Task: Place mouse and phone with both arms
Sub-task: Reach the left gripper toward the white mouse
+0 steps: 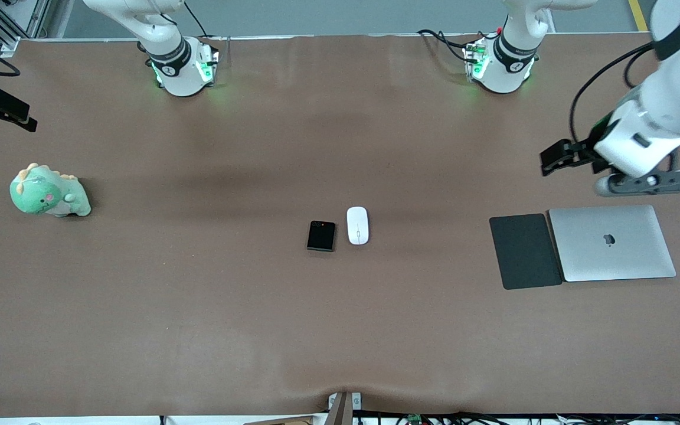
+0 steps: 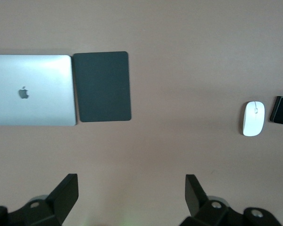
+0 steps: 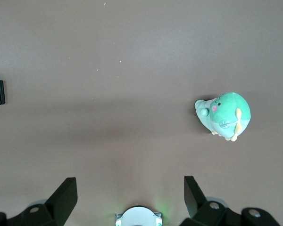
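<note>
At the right arm's end of the table sits a green plush toy (image 1: 49, 191), with the right gripper (image 3: 130, 193) hanging over bare table near it, jaws apart and empty. Mid-table the phone (image 1: 321, 235) and mouse (image 1: 357, 225) lie just beside each other, untouched, so no pickup seems begun; each arm must next reach in over its item. Toward the left arm's end lie a dark pad (image 1: 525, 251) and a closed laptop (image 1: 611, 242) bearing an apple logo, the left gripper (image 2: 132, 190) hanging above with jaws apart, holding nothing.
</note>
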